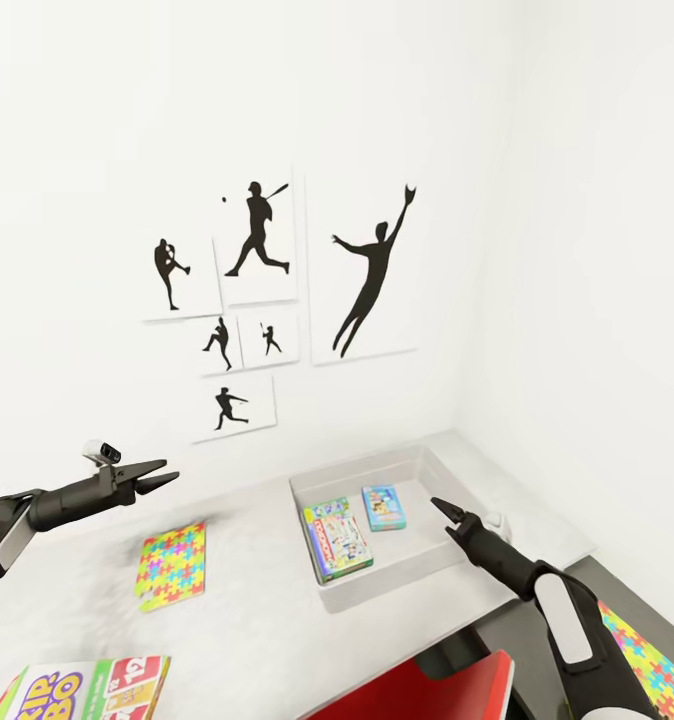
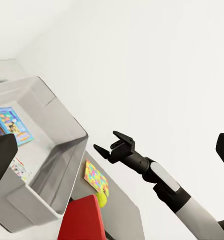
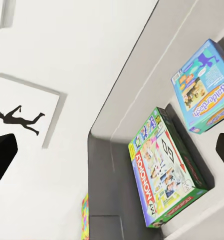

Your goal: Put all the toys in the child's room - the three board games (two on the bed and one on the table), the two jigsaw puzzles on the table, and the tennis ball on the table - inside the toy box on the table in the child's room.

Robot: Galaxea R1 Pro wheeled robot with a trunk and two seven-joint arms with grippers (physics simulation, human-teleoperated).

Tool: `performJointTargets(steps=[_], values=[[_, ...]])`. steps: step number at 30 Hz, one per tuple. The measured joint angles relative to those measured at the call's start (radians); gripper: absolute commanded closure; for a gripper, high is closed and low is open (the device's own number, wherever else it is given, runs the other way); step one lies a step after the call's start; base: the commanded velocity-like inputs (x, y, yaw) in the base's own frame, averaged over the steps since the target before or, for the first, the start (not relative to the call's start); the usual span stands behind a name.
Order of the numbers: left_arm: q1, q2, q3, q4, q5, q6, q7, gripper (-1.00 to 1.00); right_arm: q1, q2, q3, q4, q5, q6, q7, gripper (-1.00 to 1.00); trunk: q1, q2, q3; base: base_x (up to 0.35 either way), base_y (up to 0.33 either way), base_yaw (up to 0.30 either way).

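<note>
The grey toy box (image 1: 417,465) stands on the white table (image 1: 247,610) by the wall. Inside it lie the green-white Monopoly board game (image 1: 337,538) and a blue board game (image 1: 382,507), both also in the right wrist view: Monopoly (image 3: 161,170), blue (image 3: 204,87). One jigsaw puzzle (image 1: 171,565) lies flat left of the box. A third board game (image 1: 87,690) sits at the table's near left edge. A second jigsaw puzzle (image 2: 96,177) lies beside the tennis ball (image 2: 101,199). My left gripper (image 1: 169,471) hovers open over the table's left. My right gripper (image 1: 439,505) is open above the box's right side.
A red chair (image 1: 417,690) stands at the table's near edge, below the box. Black sports-silhouette pictures (image 1: 257,300) hang on the white wall behind. The second jigsaw (image 1: 647,660) shows at the lower right, partly behind my right arm.
</note>
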Motion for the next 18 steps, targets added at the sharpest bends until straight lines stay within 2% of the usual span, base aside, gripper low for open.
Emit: performJointTargets(steps=[6,10,18], values=[[0.0,0.0,0.0,0.0,0.0,0.0,0.0,-1.0,0.002,-0.002,0.001,-0.002,0.0,-0.001,0.017,-1.0,0.0,-0.001,0.009,0.0,0.0,-0.075],[0.0,0.0,0.0,0.0,0.001,0.0,0.0,-1.0,0.005,-0.003,0.003,-0.017,0.001,-0.002,0.064,-1.0,0.0,-0.001,0.015,0.0,0.0,-0.075],[0.001,0.0,0.0,0.0,0.002,0.0,0.0,-1.0,0.002,0.001,0.017,-0.117,0.009,-0.001,0.171,-1.0,0.0,-0.001,0.028,0.0,0.0,-0.033]])
